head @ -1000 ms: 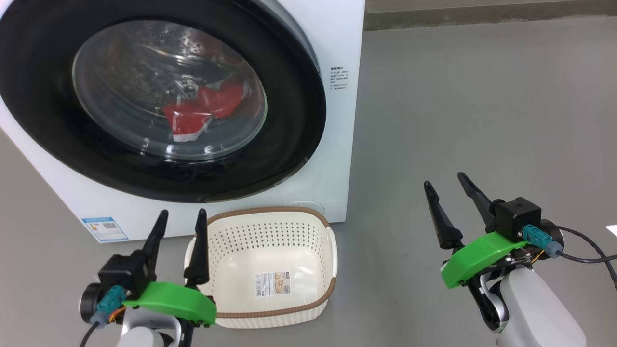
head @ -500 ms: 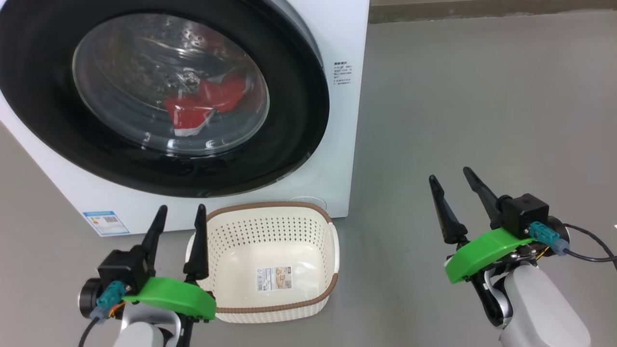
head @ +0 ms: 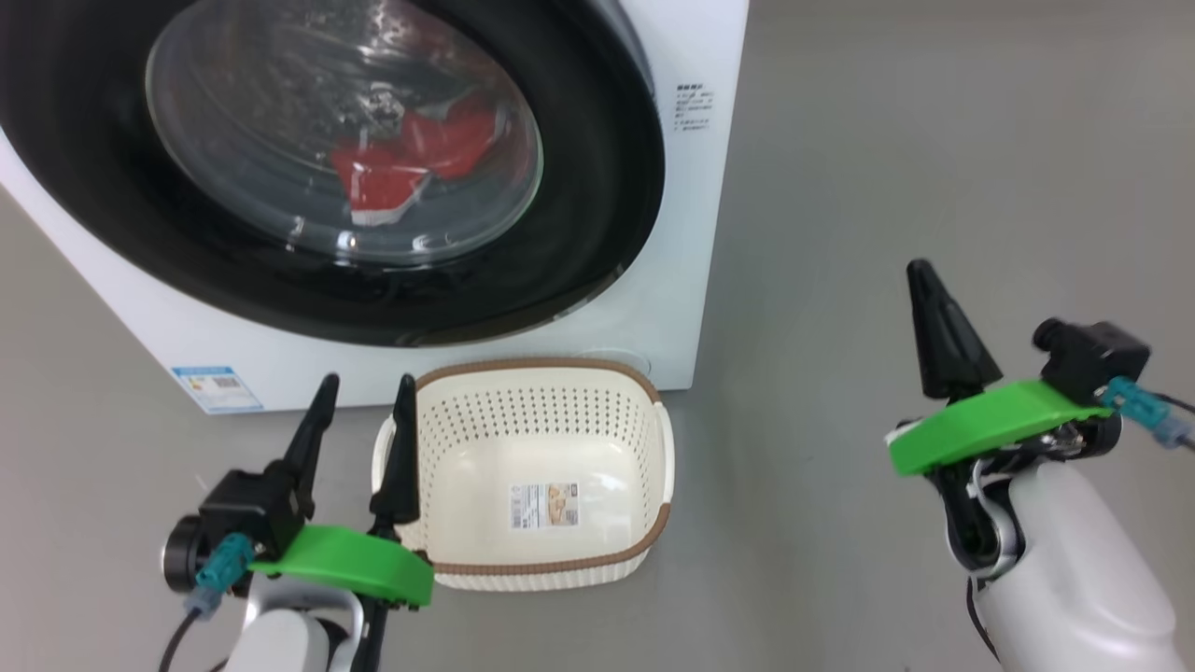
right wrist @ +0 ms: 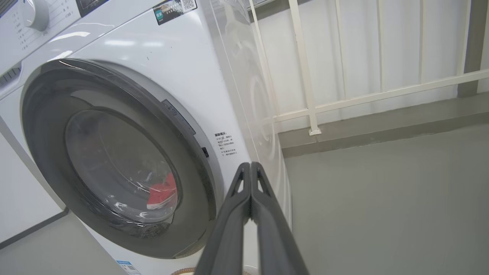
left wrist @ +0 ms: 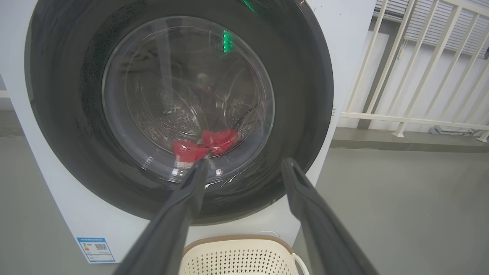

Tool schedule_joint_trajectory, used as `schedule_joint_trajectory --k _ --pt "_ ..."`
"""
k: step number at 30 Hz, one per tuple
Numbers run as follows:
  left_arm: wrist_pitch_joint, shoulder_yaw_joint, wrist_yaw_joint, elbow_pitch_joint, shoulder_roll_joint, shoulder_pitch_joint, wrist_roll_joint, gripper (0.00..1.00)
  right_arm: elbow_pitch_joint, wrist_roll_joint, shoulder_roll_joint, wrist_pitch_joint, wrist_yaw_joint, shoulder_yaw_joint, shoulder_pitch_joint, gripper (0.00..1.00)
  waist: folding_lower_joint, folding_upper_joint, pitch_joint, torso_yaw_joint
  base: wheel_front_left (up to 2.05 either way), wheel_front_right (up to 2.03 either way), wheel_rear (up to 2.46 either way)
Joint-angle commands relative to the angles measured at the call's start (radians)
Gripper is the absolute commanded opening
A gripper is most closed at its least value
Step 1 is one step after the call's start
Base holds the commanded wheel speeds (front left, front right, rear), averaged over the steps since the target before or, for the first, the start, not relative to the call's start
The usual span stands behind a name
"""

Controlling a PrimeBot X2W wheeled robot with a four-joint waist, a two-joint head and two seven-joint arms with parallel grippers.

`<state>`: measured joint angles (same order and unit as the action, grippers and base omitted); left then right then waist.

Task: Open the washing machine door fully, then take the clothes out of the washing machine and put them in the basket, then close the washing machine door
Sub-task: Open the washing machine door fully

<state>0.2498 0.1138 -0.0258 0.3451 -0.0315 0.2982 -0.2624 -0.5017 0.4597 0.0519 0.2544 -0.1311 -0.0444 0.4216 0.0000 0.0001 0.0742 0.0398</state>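
Right of the washing machine (head: pixel 695 233), the right gripper (head: pixel 922 276) keeps nothing between its pressed-together fingers (right wrist: pixel 231 217), the left gripper (head: pixel 366 385) is spread wide and empty, and red clothes (head: pixel 411 159) lie behind the closed door (head: pixel 597 187).

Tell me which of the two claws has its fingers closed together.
The right claw: its two long dark fingers are pressed together, holding nothing. The left claw has its fingers spread apart.

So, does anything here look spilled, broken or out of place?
Nothing stands out. The washing machine door is shut, the red clothes lie behind its glass, and the basket stands upright and empty in front of it.
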Motion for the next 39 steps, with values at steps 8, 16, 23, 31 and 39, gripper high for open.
schedule_joint_trajectory --k 8,16,23,31,39 --pt "0.012 -0.009 0.006 -0.069 -0.019 0.08 -0.019 1.0 -0.011 0.312 -0.002 0.007 0.0 -0.039 0.147 0.0 0.0 -0.0001 0.094 0.043 0.0 0.0 0.0" --pt "0.012 0.007 0.012 -0.138 -0.019 0.109 -0.013 1.0 -0.037 0.549 -0.002 -0.009 0.0 -0.077 0.275 0.0 0.0 -0.0001 0.173 0.081 0.0 0.0 0.0" --pt "0.012 0.026 0.017 -0.173 -0.019 0.118 -0.021 1.0 -0.027 0.73 0.015 -0.139 0.0 -0.069 0.369 0.0 0.0 -0.0001 0.234 0.116 0.0 0.0 0.0" --pt "0.012 0.026 0.011 -0.174 -0.019 0.145 -0.033 1.0 -0.025 0.884 0.052 -0.323 0.0 -0.043 0.456 0.0 0.0 -0.0001 0.302 0.147 0.0 0.0 0.0" --pt "0.012 0.04 0.012 -0.179 -0.019 0.169 -0.038 1.0 -0.045 0.961 0.085 -0.476 0.0 -0.043 0.553 0.0 0.0 -0.0001 0.356 0.164 0.0 0.0 0.0"
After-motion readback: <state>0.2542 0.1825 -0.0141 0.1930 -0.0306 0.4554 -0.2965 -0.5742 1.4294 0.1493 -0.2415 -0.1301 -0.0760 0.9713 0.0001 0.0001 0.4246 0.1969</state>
